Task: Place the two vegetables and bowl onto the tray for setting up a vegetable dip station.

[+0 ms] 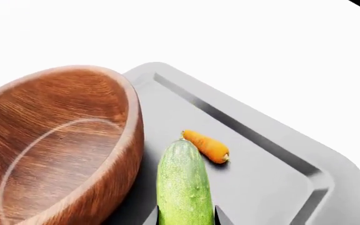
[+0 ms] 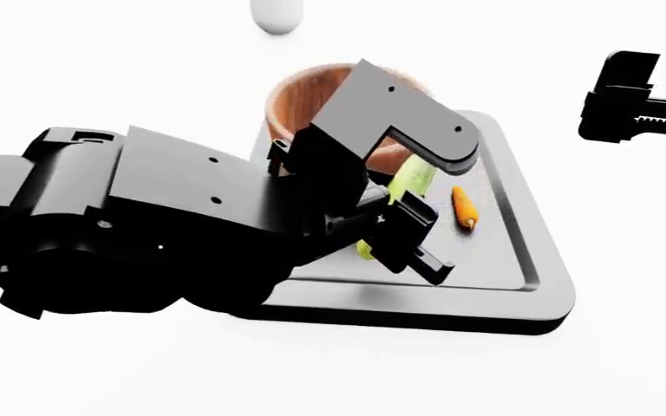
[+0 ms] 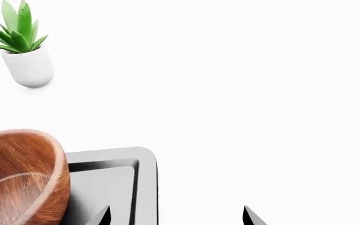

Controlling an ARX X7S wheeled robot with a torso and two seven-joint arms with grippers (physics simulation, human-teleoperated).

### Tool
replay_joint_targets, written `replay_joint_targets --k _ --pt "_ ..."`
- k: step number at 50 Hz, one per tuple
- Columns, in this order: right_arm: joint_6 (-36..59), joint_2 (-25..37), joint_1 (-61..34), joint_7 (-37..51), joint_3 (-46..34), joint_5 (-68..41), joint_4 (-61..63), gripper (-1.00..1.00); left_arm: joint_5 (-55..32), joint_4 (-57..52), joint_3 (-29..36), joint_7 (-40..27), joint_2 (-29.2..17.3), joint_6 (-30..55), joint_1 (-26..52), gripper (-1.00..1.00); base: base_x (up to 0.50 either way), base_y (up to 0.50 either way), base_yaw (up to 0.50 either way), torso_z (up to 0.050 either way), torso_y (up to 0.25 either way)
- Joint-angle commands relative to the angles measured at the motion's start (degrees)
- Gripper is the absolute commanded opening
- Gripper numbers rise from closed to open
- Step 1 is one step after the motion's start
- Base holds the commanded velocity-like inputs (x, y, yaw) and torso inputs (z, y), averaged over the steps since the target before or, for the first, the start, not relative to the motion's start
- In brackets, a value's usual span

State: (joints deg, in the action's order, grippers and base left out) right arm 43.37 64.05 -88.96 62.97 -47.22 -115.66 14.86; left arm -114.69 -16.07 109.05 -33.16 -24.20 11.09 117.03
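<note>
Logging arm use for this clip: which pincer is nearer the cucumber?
Left. The left pincer is right at the cucumber, which is held over the tray near the carrot. The right pincer hangs off beyond the tray's right edge.

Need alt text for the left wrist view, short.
A pale green bumpy cucumber is held over a flat grey rimmed tray, its tip beside a small orange carrot. A deep reddish-brown wooden bowl fills the side of the frame.
</note>
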Motion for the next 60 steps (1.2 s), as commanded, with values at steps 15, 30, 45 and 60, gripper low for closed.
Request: replay_joint_targets --k 15,30,45,60 --pt "0.2 -0.1 0.0 -0.1 0.2 0.1 0.1 1.0 -0.6 0.6 -0.9 -1.0 0.1 0.4 -1.4 -1.0 0.0 0.0 0.0 0.0 0.0" --pt "0.2 -0.2 0.1 -0.3 0.2 0.3 0.1 1.0 -0.4 1.1 -1.3 -1.4 -0.1 0.7 -2.0 -1.0 0.0 0.0 0.0 0.0 0.0" --pt "0.4 -0.3 0.0 -0.3 0.3 0.5 0.1 1.0 -0.5 1.4 -1.7 -1.7 0.1 1.4 -2.4 1.0 0.0 0.0 0.0 0.0 0.0" --pt "0.6 -0.3 -0.3 -0.2 0.5 0.3 0.2 1.0 -1.4 0.6 -5.2 -2.5 -1.9 0.8 1.1 1.0 0.0 0.0 0.0 0.0 0.0"
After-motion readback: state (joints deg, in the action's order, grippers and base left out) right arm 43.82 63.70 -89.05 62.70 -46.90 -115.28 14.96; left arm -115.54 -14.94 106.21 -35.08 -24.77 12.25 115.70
